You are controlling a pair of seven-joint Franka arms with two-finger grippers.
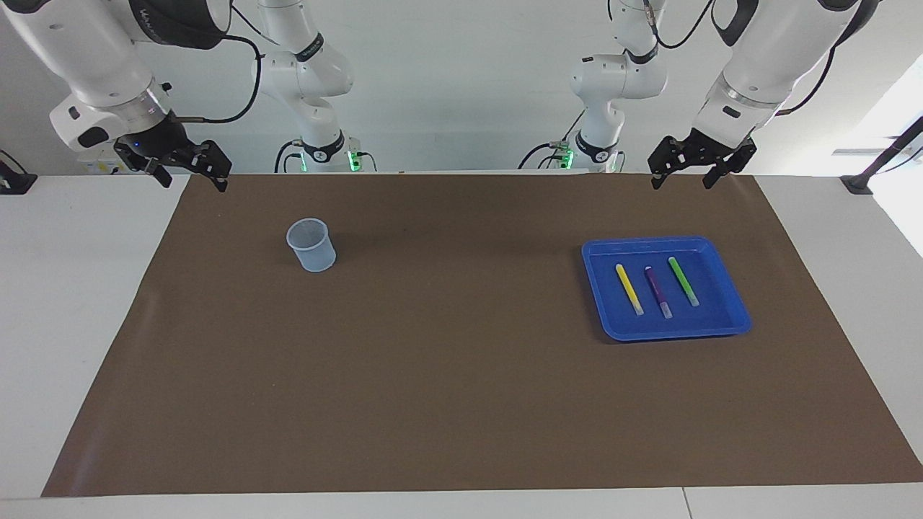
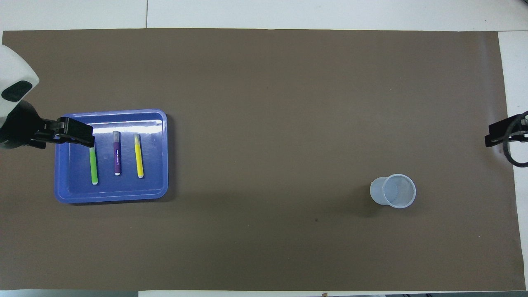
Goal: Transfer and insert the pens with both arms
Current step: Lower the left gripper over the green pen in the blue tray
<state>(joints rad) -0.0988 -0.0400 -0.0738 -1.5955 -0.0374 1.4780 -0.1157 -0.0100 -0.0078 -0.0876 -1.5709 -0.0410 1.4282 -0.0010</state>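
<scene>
Three pens lie side by side in a blue tray toward the left arm's end of the table: yellow, purple and green. My left gripper hangs open and empty, well above the tray. In the overhead view the left gripper covers one end of the green pen, beside the purple pen and the yellow pen. My right gripper waits open and empty over the mat at the right arm's end.
A translucent plastic cup stands upright on the brown mat toward the right arm's end, seen from above as an open cup. White table borders the mat. The tray's rim is low.
</scene>
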